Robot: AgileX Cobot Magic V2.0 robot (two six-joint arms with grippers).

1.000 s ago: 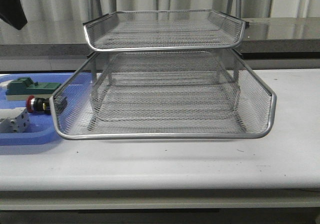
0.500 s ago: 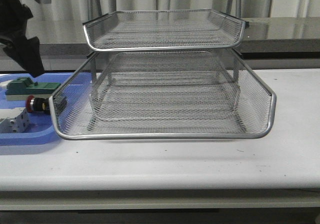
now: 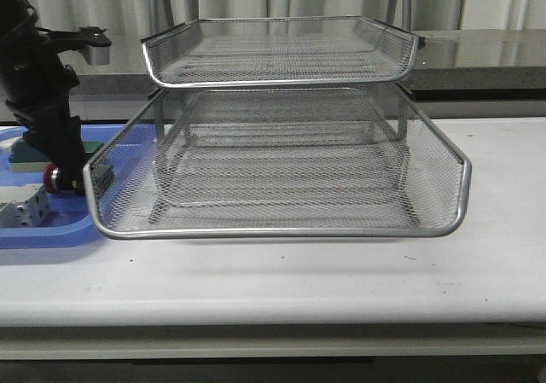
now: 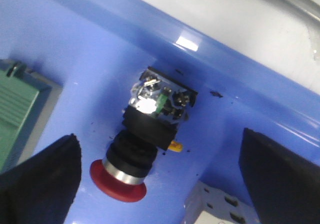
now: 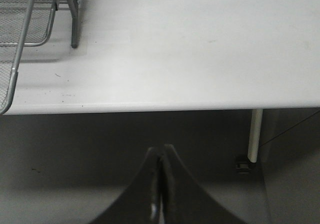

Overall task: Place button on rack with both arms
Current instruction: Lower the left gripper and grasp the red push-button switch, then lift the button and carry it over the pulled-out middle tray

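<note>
Now the left arm (image 3: 43, 84), which a second ago showed only as a dark shape in the upper left corner of the front view, has come down over the blue tray (image 3: 51, 229) at the left end of the desk (image 3: 341, 281). Its jaws are spread wide, released and holding nothing; in the left wrist view the left gripper (image 4: 160, 179) has one dark finger on either side of the button (image 4: 147, 141), well clear of it. The button lies on its side on the tray floor, red cap toward the left, contact block pointing right, with a green block (image 4: 20, 119) beside it and a white terminal block (image 4: 220, 209) just near. From the front its red cap (image 3: 53, 178) peeps out beside the arm, just left of the wire rack (image 3: 281, 144), whose trays stand empty. The right gripper (image 5: 160, 184) hangs off the desk's front edge with its jaws clenched together on nothing. I judge the pick is about to begin: the arm is lined up over the button but has not yet touched it.
</note>
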